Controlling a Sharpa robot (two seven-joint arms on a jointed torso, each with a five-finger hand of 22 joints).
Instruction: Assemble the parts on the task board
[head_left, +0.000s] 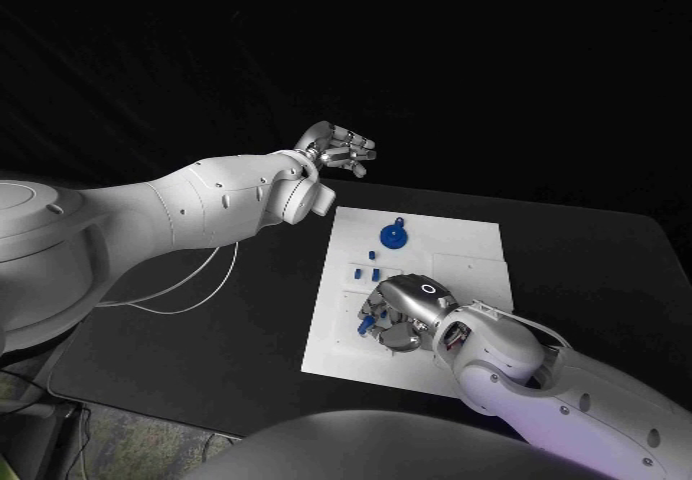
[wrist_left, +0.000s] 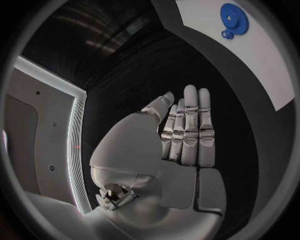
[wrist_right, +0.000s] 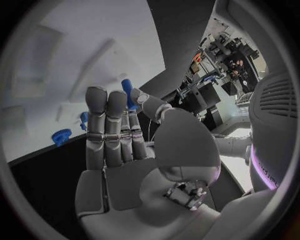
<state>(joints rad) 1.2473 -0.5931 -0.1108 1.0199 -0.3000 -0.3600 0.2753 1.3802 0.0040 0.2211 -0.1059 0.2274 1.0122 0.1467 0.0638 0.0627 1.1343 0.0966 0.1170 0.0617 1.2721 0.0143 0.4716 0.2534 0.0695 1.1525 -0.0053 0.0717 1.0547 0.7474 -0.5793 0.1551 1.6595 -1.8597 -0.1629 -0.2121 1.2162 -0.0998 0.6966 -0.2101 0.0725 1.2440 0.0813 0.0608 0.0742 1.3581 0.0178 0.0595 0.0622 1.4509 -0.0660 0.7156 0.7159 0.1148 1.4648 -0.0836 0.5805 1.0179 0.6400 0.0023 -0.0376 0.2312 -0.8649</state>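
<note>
Blue part (wrist_right: 127, 91) in right robot hand (head_left: 395, 312)

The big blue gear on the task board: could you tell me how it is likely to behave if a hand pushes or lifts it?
The blue gear looks stiff, moulded and probably light. Lying flat, it should slide on the task board, not roll.

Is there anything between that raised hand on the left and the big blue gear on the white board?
Nothing visible stands between them. The left hand hangs open above the black table, beyond the task board's far edge, and the blue gear lies uncovered on the board. The right hand is busy nearer the robot, clear of that path.
</note>
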